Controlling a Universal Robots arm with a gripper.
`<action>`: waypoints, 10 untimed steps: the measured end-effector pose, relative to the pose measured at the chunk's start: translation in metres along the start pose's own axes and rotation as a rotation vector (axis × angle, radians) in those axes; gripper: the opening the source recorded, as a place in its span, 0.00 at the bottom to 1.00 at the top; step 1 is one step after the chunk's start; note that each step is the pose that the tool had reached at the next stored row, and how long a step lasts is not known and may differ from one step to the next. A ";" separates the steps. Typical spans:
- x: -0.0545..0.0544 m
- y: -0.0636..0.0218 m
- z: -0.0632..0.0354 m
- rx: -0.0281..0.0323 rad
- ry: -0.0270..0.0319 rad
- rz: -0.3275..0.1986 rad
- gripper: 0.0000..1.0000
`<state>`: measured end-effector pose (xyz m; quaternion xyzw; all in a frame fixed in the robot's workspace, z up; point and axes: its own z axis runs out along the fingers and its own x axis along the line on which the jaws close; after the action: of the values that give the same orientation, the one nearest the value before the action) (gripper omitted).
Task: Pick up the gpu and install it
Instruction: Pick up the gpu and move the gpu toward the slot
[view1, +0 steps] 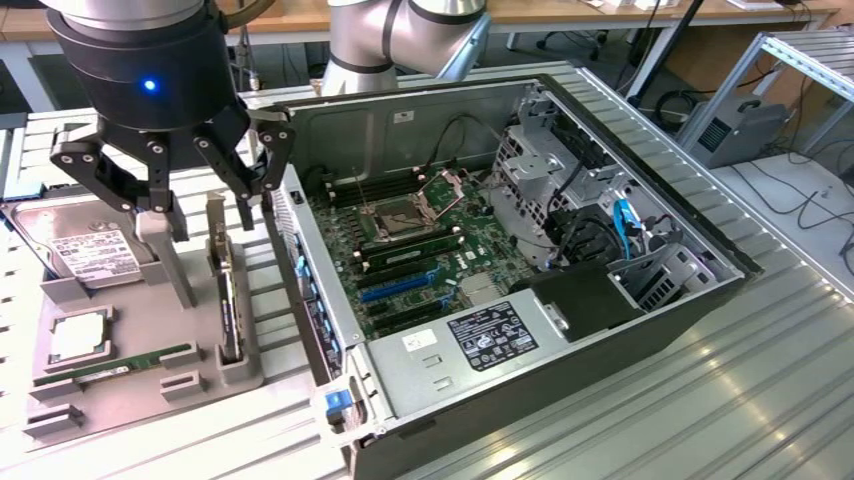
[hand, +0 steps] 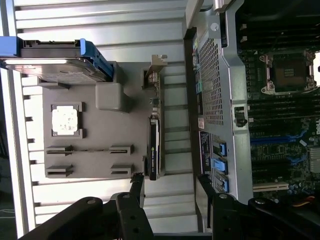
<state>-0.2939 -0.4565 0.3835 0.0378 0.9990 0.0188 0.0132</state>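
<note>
Lab (slotted aluminium bench, desks)

Matt black fingers; grey plastic tray (matt); ribbed metal table.

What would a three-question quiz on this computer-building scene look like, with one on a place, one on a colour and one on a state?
1. Where is the gpu?
A. plugged into the motherboard
B. standing on edge in the grey tray
C. lying on the hard drive

2. What colour is the light above the fingers?
A. red
B. green
C. blue

3. How are the fingers?
A. open
B. shut on the gpu
C. shut on nothing

Answers:
1 B, since the gpu stands in a slot of the tray.
2 C, since the light glows blue.
3 A, since the fingers hang spread above the tray, holding nothing.
</note>
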 end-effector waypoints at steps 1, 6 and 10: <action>0.000 0.0000 0.0002 0.0001 0.0000 0.000 0.54; 0.000 -0.0001 0.0012 0.0008 0.0000 0.000 0.54; 0.000 -0.0001 0.0019 0.0012 0.0000 0.000 0.54</action>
<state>-0.2941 -0.4565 0.3816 0.0378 0.9990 0.0182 0.0132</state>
